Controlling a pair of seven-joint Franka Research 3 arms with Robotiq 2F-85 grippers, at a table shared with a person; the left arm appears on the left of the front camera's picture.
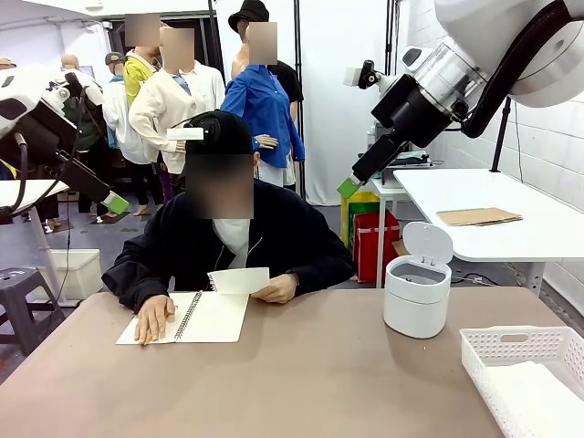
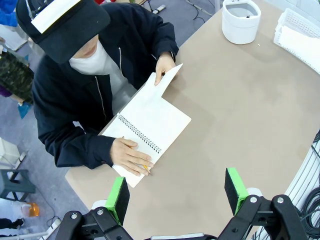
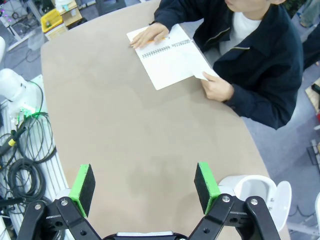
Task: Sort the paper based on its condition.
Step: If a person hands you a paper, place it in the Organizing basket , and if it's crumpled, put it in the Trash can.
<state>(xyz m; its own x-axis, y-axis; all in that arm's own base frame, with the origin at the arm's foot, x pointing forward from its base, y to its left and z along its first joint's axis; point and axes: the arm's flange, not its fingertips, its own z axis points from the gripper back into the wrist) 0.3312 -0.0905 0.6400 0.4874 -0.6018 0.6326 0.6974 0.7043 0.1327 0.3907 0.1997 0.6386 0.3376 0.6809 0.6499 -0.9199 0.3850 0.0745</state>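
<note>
Paper sheet [image 1: 239, 280] is at the far edge, held up in the person's hand [image 1: 276, 289] over the spiral notebook [image 1: 214, 319]. My left gripper [image 2: 176, 182] and right gripper [image 3: 145, 172] hang above the table [image 1: 301, 383], both spread and holding nothing; white bin [image 1: 417, 294] and white basket [image 1: 511, 347] stand to my right.

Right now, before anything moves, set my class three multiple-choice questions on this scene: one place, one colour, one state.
1. Where is the spiral notebook? A on the floor; B on the table before the person; C on a shelf.
2. The basket's colour? A white; B blue; C red.
3. The right gripper is: A shut on paper; B shut, empty; C open, empty.
Answers: B, it lies flat under the person's hand; A, its lattice walls are white; C, its green pads stand apart with nothing between.
</note>
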